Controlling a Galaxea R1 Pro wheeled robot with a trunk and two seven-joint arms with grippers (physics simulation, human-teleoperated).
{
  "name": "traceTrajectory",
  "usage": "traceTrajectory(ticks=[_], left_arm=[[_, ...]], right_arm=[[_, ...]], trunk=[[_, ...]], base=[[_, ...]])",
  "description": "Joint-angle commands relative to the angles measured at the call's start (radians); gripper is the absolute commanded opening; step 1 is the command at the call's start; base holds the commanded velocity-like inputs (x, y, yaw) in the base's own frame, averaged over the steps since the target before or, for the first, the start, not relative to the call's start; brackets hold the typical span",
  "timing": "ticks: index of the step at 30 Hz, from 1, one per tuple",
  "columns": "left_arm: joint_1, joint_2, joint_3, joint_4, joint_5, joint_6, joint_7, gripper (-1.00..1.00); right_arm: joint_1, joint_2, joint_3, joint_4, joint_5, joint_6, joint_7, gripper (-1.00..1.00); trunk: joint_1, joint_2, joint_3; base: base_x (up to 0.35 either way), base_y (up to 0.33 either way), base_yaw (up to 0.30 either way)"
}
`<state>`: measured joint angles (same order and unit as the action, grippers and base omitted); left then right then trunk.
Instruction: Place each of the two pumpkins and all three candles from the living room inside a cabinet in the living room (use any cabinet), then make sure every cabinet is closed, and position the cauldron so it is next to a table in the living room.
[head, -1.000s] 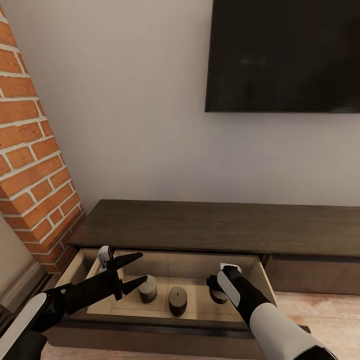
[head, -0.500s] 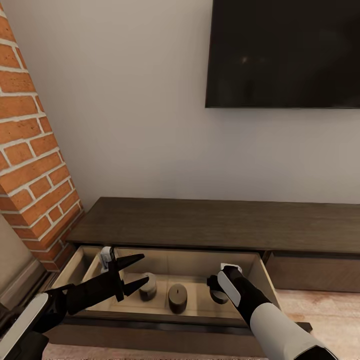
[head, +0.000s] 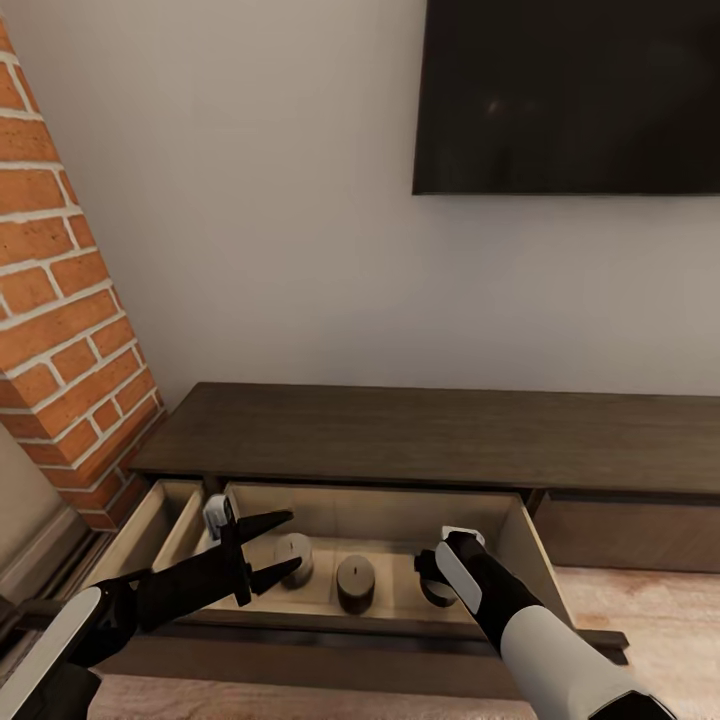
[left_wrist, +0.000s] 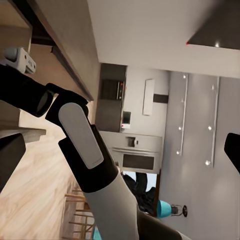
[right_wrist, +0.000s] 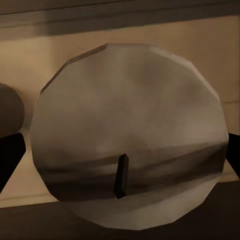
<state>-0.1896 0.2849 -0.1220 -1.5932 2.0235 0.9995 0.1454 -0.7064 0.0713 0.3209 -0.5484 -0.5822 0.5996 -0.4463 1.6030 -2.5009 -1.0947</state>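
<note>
The dark-brown cabinet (head: 430, 440) has a pale drawer (head: 538, 562) pulled out. Three grey candles stand in a row inside it: one (head: 293, 556), a middle one (head: 355, 584), and a third (head: 433, 598) half hidden under my right gripper (head: 440, 582). In the right wrist view that candle's pale top and wick (right_wrist: 127, 135) sit between the two dark fingers (right_wrist: 10, 157), which stand wide at either side; the right gripper is open. My left gripper (head: 292, 540) hovers open over the drawer's left part, close to the first candle. Pumpkins, cauldron and table are out of view.
A black TV (head: 570, 95) hangs on the wall above the cabinet. A brick column (head: 60, 330) stands close on the left. A shut drawer front (head: 630, 532) lies to the right, with wooden floor (head: 650, 620) below it.
The whole picture has shifted, so the camera moved and the open drawer shows from higher up. Both arms keep nearly the same pose and the candles have not moved.
</note>
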Motion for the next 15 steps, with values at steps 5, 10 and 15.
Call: traceTrajectory(ticks=[5,10,15], left_arm=[[-0.001,0.0,-0.001,-0.001,0.011,0.001,0.009,1.0],[-0.001,0.0,-0.001,-0.001,0.012,0.001,0.009,1.0],[-0.001,0.0,-0.001,-0.001,0.011,0.001,0.009,1.0]], right_arm=[[-0.001,-0.001,0.006,-0.001,-0.01,-0.003,-0.009,-1.0],[-0.001,-0.001,0.006,-0.001,-0.01,-0.004,-0.009,-1.0],[-0.001,-0.001,0.006,-0.001,-0.01,-0.006,-0.009,-1.0]], trunk=[[0.002,-0.002,-0.02],[0.004,-0.003,-0.036],[0.004,-0.003,-0.036]], base=[[0.0,0.0,0.0],[0.0,0.0,0.0],[0.0,0.0,0.0]])
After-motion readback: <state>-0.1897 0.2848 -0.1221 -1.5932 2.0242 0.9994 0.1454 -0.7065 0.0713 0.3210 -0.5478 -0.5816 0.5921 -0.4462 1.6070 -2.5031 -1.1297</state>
